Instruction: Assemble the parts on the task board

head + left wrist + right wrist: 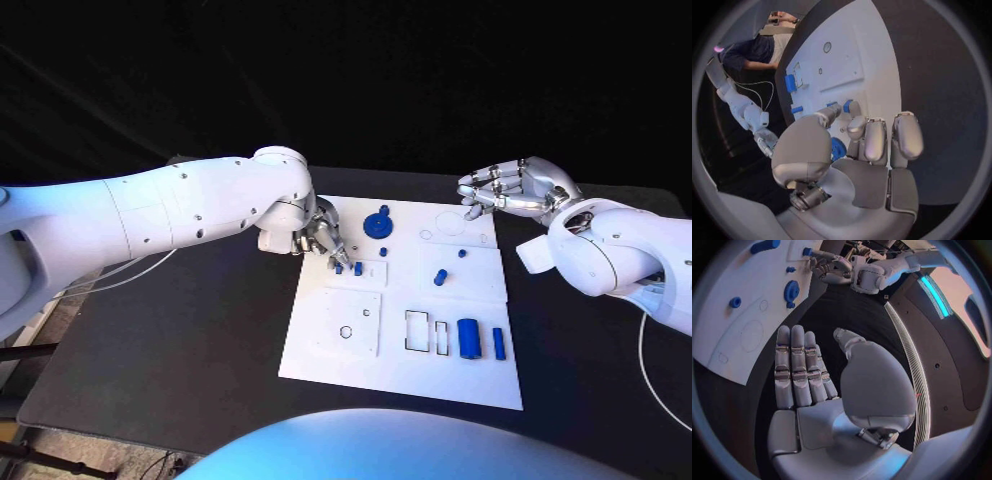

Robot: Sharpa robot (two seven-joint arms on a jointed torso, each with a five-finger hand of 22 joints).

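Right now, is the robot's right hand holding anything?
No, it is open. The right hand holds its fingers straight with nothing in the palm, hovering by the far right corner of the board.

light: bright overhead, bluish
glare: task board [433, 330] slightly washed out
background: black, dim
wrist views: fisheye-bent edges

My work surface is a matte black rectangular table [188, 330]. Directly on it, in the middle, lies the flat white rectangular task board [433, 380], its long sides running away from me and dark tabletop showing on every side. A thin pale cable [123, 275] crosses the table's surface near its left edge, curving toward my left arm.
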